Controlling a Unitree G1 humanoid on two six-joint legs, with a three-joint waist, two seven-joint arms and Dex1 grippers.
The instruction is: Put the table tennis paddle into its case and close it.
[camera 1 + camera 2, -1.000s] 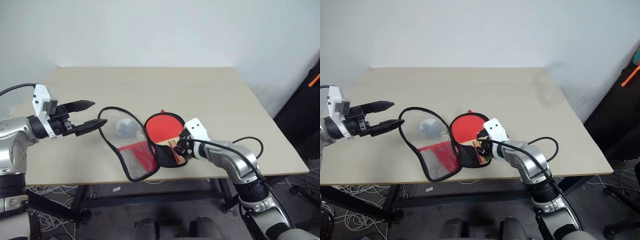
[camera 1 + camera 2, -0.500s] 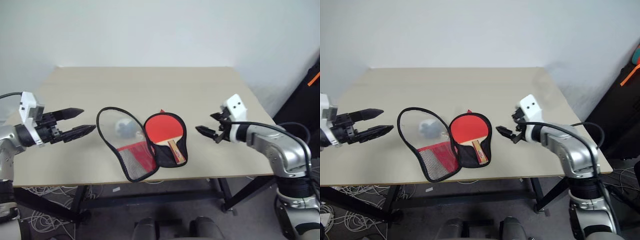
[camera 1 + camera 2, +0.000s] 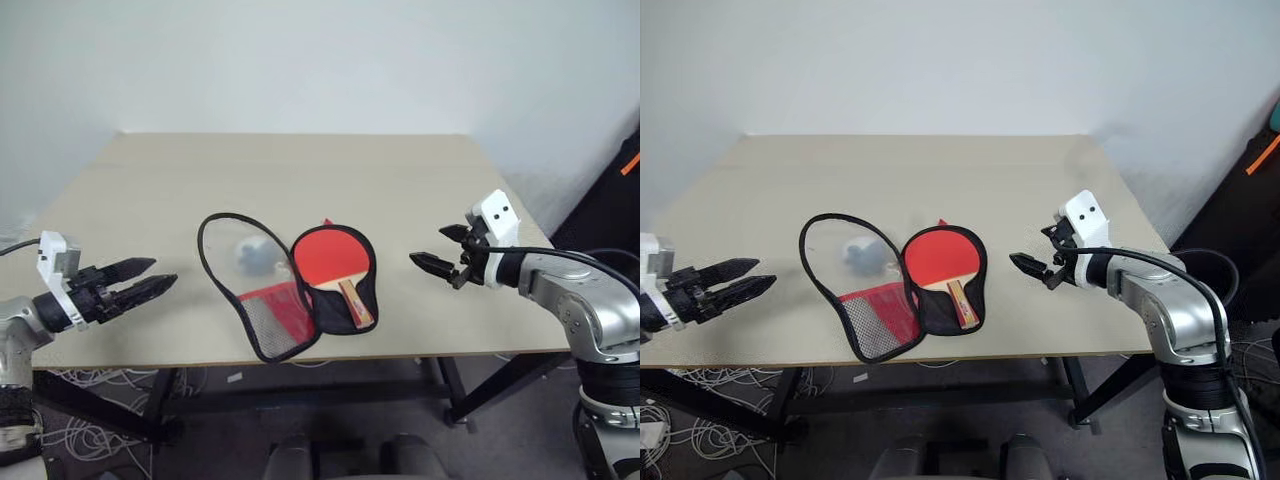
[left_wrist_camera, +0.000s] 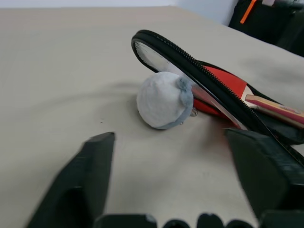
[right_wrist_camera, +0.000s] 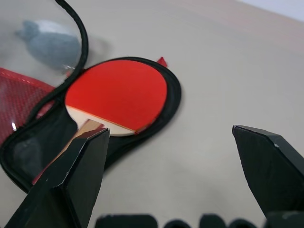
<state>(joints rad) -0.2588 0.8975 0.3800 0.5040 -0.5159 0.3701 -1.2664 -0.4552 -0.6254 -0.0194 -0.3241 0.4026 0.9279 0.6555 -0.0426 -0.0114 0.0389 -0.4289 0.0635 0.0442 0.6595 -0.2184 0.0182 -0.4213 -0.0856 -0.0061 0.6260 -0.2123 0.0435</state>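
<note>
The case [image 3: 328, 312] lies open near the table's front middle, black lining up. The table tennis paddle [image 3: 328, 256] rests in its right half, red face up, handle [image 3: 355, 302] toward the front edge. The case's flap [image 3: 262, 318], with a clear window and red mesh pocket, spreads to the left, its zip rim [image 4: 190, 64] raised over a small pale grey ball [image 4: 164, 99]. My left gripper [image 3: 163, 272] hovers open by the front left of the table, well left of the flap. My right gripper [image 3: 428, 246] is open above the table, right of the paddle, holding nothing.
The beige table [image 3: 300, 170] reaches back to a white wall. Its front edge runs just below the case. Dark gear with an orange strap [image 3: 628, 160] stands off the right side. Cables lie on the floor under the table.
My right gripper left the paddle's handle and swung up and right, away from the case. My left gripper drew back from the flap, down and left, its fingers now closer together.
</note>
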